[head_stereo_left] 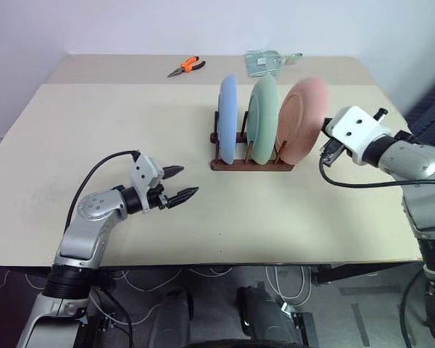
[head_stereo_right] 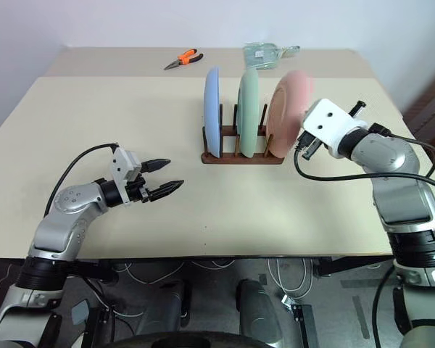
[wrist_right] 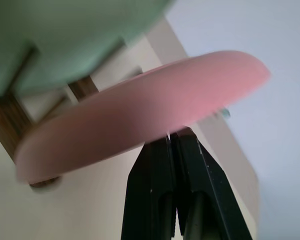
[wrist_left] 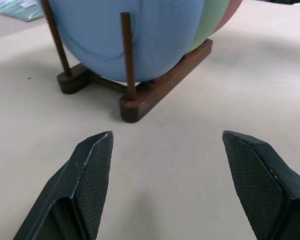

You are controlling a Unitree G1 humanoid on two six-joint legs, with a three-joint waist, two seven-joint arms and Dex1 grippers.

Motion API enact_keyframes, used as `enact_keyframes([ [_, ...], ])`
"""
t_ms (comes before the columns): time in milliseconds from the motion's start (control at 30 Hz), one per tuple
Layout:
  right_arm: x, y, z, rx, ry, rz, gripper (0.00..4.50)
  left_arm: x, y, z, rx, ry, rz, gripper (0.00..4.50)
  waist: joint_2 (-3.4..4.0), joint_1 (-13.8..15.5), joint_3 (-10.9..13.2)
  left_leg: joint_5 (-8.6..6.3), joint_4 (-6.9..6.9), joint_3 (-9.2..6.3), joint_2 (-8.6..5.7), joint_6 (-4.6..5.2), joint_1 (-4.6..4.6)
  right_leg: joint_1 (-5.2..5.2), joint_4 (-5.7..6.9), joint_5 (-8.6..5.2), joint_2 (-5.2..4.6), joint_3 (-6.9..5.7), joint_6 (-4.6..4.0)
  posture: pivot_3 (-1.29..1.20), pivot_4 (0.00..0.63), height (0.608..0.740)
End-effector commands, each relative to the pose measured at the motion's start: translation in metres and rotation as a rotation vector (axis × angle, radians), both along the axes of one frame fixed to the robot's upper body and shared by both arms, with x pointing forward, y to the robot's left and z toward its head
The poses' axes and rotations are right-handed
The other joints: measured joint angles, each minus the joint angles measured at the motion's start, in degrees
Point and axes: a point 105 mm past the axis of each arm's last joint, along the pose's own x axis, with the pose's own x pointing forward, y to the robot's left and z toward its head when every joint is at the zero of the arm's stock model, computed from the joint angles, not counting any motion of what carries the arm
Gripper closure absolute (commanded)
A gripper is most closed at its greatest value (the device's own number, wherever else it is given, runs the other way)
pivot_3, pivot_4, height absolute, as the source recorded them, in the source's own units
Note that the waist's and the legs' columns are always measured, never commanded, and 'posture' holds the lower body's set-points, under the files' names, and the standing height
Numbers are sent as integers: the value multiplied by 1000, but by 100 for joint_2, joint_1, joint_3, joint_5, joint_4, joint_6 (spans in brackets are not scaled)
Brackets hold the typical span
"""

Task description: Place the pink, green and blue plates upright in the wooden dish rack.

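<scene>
A big tan table (head_stereo_left: pixel 94 145) holds everything. In its middle stands the wooden dish rack (head_stereo_left: pixel 250 163), and three plates stand up in it. The blue plate (head_stereo_left: pixel 227 116) is at the rack's left end, the green plate (head_stereo_left: pixel 263 119) is in the middle, and the pink plate (head_stereo_left: pixel 302 119) leans at the right end. The right gripper (wrist_right: pixel 175 145) is at the rack's right end, its fingers pressed together, tips at the pink plate's rim. The left gripper (head_stereo_left: pixel 180 183) is near the rack's left front, fingers spread wide, holding nothing. Behind the rack lie orange pliers (head_stereo_left: pixel 186 67) and a clear bag (head_stereo_left: pixel 264 61).
</scene>
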Motion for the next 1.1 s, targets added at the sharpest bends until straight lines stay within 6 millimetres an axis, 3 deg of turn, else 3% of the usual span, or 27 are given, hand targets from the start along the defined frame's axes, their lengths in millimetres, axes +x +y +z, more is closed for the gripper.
enact_keyframes([
  [33, -4, 2, 9, -21, -30, 13, 4435, -2, 0, 10, -4, -51, -1, 902, 0, 1, 0, 0, 1, 0, 0, 0, -1, 0, 0, 0, -1, 0, 0, 0, 150, 732],
  [200, -6, -15, -4, -51, 21, -38, 4435, -2, 1, 9, 2, -52, 9, 902, 0, -8, 0, 0, 2, 0, 0, 0, 0, -1, 5, 0, -1, 0, -1, 0, 150, 732],
  [400, -30, -47, -31, -23, 141, -96, 4435, 10, 32, 3, 67, -73, 127, 902, 0, 3, -1, 0, 6, 0, -3, 0, 0, 1, 8, -2, -2, 2, 2, 0, 150, 732],
  [500, -50, -57, -42, 178, 181, -101, 4435, 17, 71, -7, 135, -70, 240, 902, -2, -28, -2, 0, 4, -1, 1, 1, 6, 1, 11, -2, 3, 2, 1, 0, 150, 732],
  [600, -54, -61, -40, 369, 165, -108, 4435, 22, 82, -10, 153, -84, 286, 902, 0, -57, -1, 0, 1, 1, 2, 1, 11, 2, 13, -2, 3, 3, 1, 0, 150, 732],
  [800, -51, -64, -46, 582, 153, -115, 4435, 25, 76, -7, 99, -102, 306, 902, 0, -7, -2, -1, 16, 3, 2, 0, 8, 8, 15, -1, 0, 5, 1, 0, 150, 732],
  [1100, -51, -57, -67, 561, 199, -122, 4435, 18, 61, -14, 68, -75, 275, 902, 0, -13, -2, -1, 16, 3, 1, 0, 7, 7, 15, -1, 1, 5, 2, 0, 150, 732],
])
